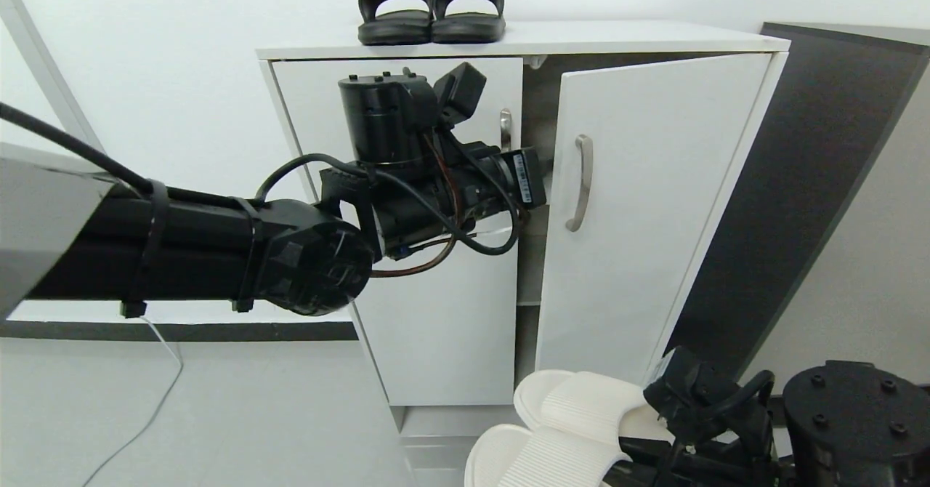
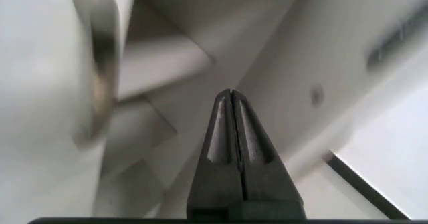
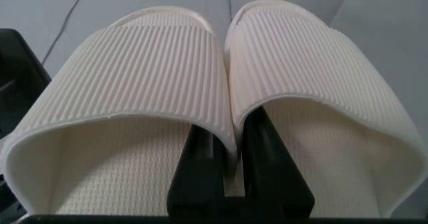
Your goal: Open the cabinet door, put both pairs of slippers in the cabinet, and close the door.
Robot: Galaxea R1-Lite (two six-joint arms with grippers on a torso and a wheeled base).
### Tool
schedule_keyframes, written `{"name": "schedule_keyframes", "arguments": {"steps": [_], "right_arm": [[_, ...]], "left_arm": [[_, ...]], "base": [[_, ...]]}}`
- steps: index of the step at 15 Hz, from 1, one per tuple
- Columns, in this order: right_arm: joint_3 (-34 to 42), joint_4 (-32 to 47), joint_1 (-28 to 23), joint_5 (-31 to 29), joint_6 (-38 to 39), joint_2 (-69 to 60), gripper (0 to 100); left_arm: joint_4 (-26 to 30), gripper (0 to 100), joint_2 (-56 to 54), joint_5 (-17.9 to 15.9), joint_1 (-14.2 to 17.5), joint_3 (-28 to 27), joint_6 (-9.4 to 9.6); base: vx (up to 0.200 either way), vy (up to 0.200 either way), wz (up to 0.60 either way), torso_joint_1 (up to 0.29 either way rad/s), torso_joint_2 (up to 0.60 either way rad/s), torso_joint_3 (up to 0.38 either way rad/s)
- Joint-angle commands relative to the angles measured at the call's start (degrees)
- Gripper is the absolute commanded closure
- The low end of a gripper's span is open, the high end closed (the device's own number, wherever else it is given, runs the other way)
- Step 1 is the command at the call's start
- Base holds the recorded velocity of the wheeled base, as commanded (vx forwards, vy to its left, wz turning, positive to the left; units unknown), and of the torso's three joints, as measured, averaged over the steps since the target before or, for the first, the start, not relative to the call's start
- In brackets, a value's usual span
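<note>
Slippers: cream pair (image 3: pixel 227 77) pinched side by side by right fingers (image 3: pixel 274 164), low in front of cabinet (image 1: pixel 617 36), below its right door (image 1: pixel 639 211), which is ajar. Black pair (image 1: pixel 431 11) sits on cabinet top, back edge. Left door (image 1: pixel 436 312) shut. Left fingers (image 2: pixel 221 144) pressed together, empty, at the gap between doors, near a metal handle (image 2: pixel 100 70).

No text, number or sign legible anywhere. Sole label: small white sticker (image 1: pixel 524 179) on wrist of left arm (image 1: pixel 218 254), close to cabinet's left door (image 1: pixel 436 320) by door gap. Sticker carries dark print in fine lines, possibly code strip plus characters, too small to make out.
</note>
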Motion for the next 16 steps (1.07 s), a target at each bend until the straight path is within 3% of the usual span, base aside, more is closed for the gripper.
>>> {"name": "schedule_keyframes", "arguments": {"steps": [1,3,5,7,9,10,11,14,15,16], "right_arm": [[0.1,0.0,0.2,0.0,0.0,0.4,100],[0.3,0.0,0.2,0.0,0.0,0.4,100],[0.2,-0.3,0.2,-0.1,0.1,0.8,100],[-1.4,-0.4,-1.2,-0.7,0.5,1.7,100],[-4.3,-0.3,-5.9,-4.2,0.7,3.7,100],[-5.9,-0.3,-8.3,-7.8,0.8,5.0,100],[-7.3,-0.2,-9.7,-11.2,2.8,5.9,100],[-9.6,-0.1,-11.0,-12.9,4.8,8.1,100],[-10.5,-0.1,-11.1,-14.4,4.9,9.2,100],[-10.8,-0.2,-11.1,-15.6,4.9,9.8,100]], "left_arm": [[-0.4,100,-3.5,-0.2,-4.9,3.4,0.19],[-1.6,100,-4.8,-0.2,-8.0,4.1,0.19],[-1.7,100,-5.0,-0.2,-7.2,4.3,0.19],[-1.6,100,-8.4,0.0,-2.7,7.6,0.63],[-1.0,100,-14.2,4.3,1.8,13.0,3.71],[0.0,100,-19.1,10.2,4.3,17.2,8.01],[1.8,100,-27.2,18.3,7.3,23.5,10.83],[13.5,100,-52.2,31.7,16.2,39.7,11.26],[19.4,100,-60.6,35.2,19.6,43.2,11.18],[22.9,100,-65.9,35.9,22.9,45.2,11.18]], "base": [[-0.200,0.000,0.00,-0.007,0.00,0.002],[-0.200,0.000,0.00,0.000,0.00,0.002],[-0.100,0.000,0.00,0.004,0.00,-0.001],[0.000,0.000,0.00,0.000,0.00,0.000],[0.000,0.000,0.00,0.000,0.00,0.000],[0.000,0.000,0.00,0.000,0.00,0.000],[0.000,0.000,0.00,0.000,0.00,0.000],[0.000,0.000,0.00,0.000,0.00,0.000],[0.000,0.000,0.00,0.000,0.00,0.000],[0.000,0.000,0.00,0.000,0.00,0.000]]}}
